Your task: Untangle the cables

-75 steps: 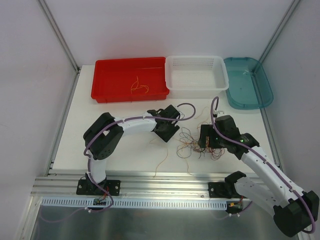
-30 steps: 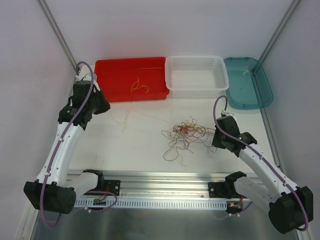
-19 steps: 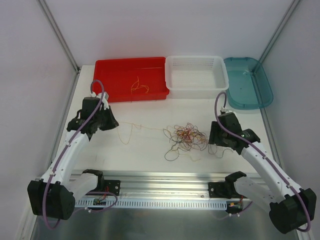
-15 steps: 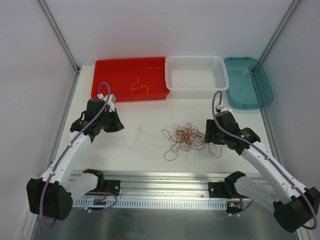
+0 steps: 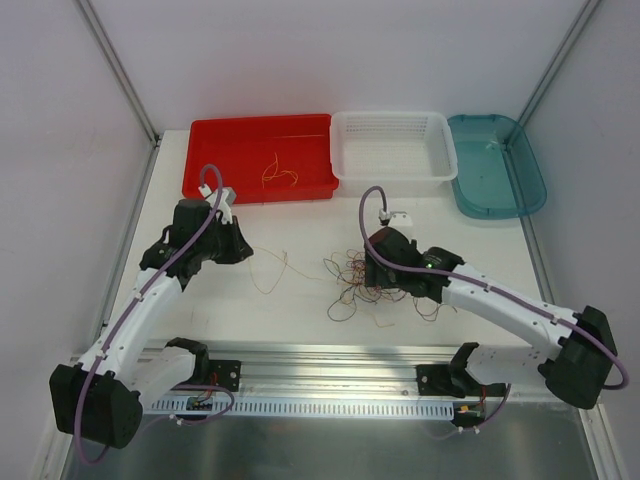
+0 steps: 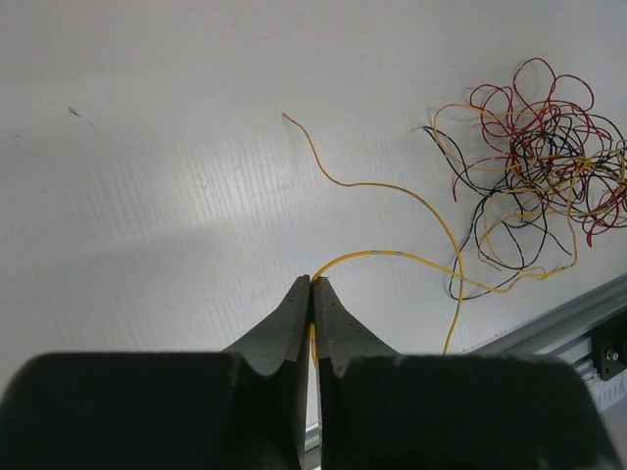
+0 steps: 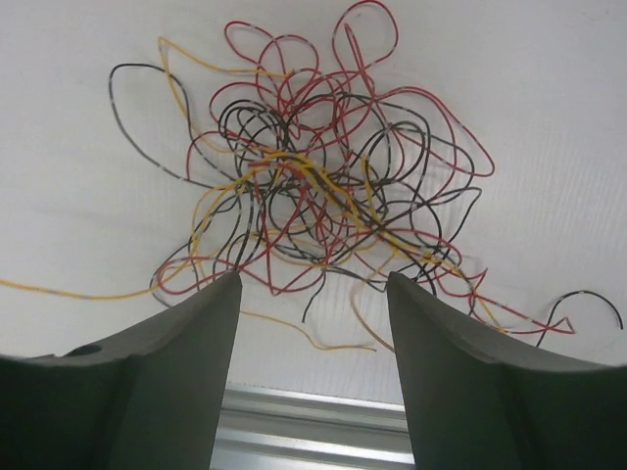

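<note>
The cables [image 7: 313,186] lie in a loose red, black and yellow clump mid-worktop [image 5: 300,312]; hair-thin, limp and springy, they likely snag, so take one free end; left pincer [image 6: 312,286] is clenched on a yellow strand [image 6: 392,256]; right pincer [image 7: 313,284] hangs released over the clump.

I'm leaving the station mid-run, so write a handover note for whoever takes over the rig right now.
Left end effector: shut on a yellow wire that trails over to the clump.
Right end effector: open, poised over the clump, holding nothing.
Done: some yellow-orange wire lies in the red tray.
Left: the red, black and yellow strands in the clump are knotted; probably pull the held wire free, then separate the rest.
</note>
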You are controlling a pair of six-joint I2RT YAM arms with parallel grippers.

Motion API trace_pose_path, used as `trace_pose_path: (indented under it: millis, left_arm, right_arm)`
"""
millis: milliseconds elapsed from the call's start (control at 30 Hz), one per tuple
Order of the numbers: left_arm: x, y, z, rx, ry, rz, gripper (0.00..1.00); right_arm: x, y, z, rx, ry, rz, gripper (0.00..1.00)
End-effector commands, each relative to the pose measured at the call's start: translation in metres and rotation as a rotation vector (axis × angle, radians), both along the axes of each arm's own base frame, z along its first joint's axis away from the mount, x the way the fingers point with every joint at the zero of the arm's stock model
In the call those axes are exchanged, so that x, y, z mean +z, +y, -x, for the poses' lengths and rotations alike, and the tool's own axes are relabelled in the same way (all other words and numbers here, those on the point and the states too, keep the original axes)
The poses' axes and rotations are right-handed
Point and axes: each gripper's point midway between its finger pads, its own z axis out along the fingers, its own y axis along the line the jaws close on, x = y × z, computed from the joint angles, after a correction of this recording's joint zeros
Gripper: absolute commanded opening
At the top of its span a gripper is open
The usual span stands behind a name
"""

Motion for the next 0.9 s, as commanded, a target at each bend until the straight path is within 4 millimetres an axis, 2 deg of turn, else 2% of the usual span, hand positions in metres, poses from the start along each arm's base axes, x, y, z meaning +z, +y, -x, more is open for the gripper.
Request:
trace_pose_path:
  millis: [0,100,133,233,367,500,567,667,700,733,800,867]
  left_arm:
    - [0.009,-0.004,0.000,-0.029,-0.051,0.017,0.00]
    - [0.007,-0.002,0.000,-0.019,-0.048,0.012,0.00]
    - [0.007,-0.001,0.000,-0.013,-0.052,0.008,0.00]
    - [0.006,0.000,0.000,-0.003,-0.049,0.002,0.00]
    - [0.004,0.001,0.000,0.002,-0.043,0.002,0.00]
    - [0.001,0.002,0.000,0.008,-0.032,-0.004,0.00]
    - [-0.001,0.003,0.000,0.014,-0.026,-0.009,0.00]
    - [-0.002,0.005,-0.001,0.021,-0.027,-0.018,0.00]
    - [-0.002,0.005,-0.001,0.022,-0.026,-0.019,0.00]
    - [-0.003,0.006,-0.002,0.027,-0.025,-0.023,0.00]
    - [-0.004,0.007,-0.001,0.031,-0.019,-0.027,0.00]
    - [-0.005,0.008,-0.001,0.036,-0.019,-0.033,0.00]
  right_arm:
    - [0.010,0.003,-0.020,-0.098,-0.059,0.005,0.65]
    - [0.002,-0.004,-0.022,-0.113,-0.055,0.070,0.60]
    - [0.002,-0.010,-0.022,-0.121,-0.059,0.098,0.54]
    - [0.005,-0.025,-0.019,-0.122,-0.066,0.156,0.46]
    - [0.016,-0.042,-0.011,-0.080,-0.081,0.208,0.47]
    - [0.025,-0.078,0.002,-0.103,-0.088,0.303,0.49]
    - [0.026,-0.087,0.006,-0.087,-0.080,0.318,0.51]
    - [0.016,-0.115,0.010,-0.136,-0.031,0.305,0.51]
    - [0.012,-0.117,0.010,-0.141,-0.033,0.265,0.51]
    - [0.005,-0.110,0.016,-0.104,0.005,0.201,0.51]
    - [0.000,-0.109,0.012,-0.105,0.011,0.122,0.52]
    - [-0.011,-0.103,0.020,-0.072,0.047,0.056,0.52]
